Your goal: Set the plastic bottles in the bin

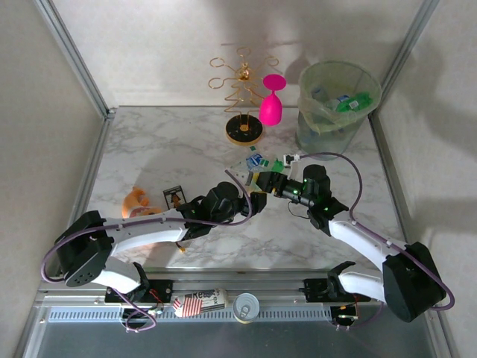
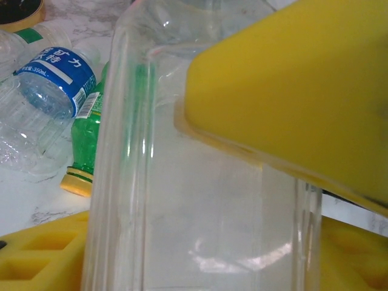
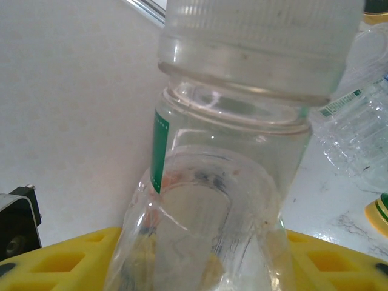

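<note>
The left fingers (image 2: 291,91) are opening around a clear bottle (image 2: 200,230), one yellow pad on each side; its long axis runs straight away from the wrist camera. Beyond it a blue-labelled bottle (image 2: 51,85) and a green bottle (image 2: 85,136) lie on their sides, the green one's yellow cap pointing toward the camera. Just to the right, the right fingers (image 3: 54,260) are closing in on the body of a green-labelled bottle (image 3: 236,151), its capped end pointing away from the wrist. The bin (image 1: 317,134) stands at the far right corner with bottles inside. The bench (image 1: 164,149) is white marble, boxed by pale walls (image 1: 45,112).
</note>
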Tool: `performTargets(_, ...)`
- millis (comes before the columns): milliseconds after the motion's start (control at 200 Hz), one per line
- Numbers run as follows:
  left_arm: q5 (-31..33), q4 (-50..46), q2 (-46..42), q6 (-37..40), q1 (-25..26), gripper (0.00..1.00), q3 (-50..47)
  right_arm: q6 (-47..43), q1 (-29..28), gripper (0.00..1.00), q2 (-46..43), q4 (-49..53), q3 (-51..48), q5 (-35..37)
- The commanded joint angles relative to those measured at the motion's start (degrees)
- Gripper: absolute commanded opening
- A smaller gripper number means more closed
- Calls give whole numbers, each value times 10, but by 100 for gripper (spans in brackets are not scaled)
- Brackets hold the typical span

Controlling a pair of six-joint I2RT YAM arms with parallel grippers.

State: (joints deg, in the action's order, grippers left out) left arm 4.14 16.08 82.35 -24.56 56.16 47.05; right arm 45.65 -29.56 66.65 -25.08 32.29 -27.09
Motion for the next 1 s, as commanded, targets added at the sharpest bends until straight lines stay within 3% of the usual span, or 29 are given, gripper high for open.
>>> performTargets(0, 2, 22, -18, 5, 4, 65, -6, -8, -2, 57, -3, -23, 13, 10)
performTargets(255, 10, 24, -30, -3, 5, 87, -21, -39, -2, 56, -8, 18, 35, 48)
performTargets(526, 89, 49, -94, -28, -5, 94, -78, -122, 3, 56, -18, 158, 110, 147)
performTargets(766, 118, 29, -116, -93, -61, 100, -105, -207, 18, 55, -15, 263, 214, 234)
performTargets(996, 162, -18, -130, -171, -111, 100, -134, -255, 87, 53, -5, 304, 325, 278)
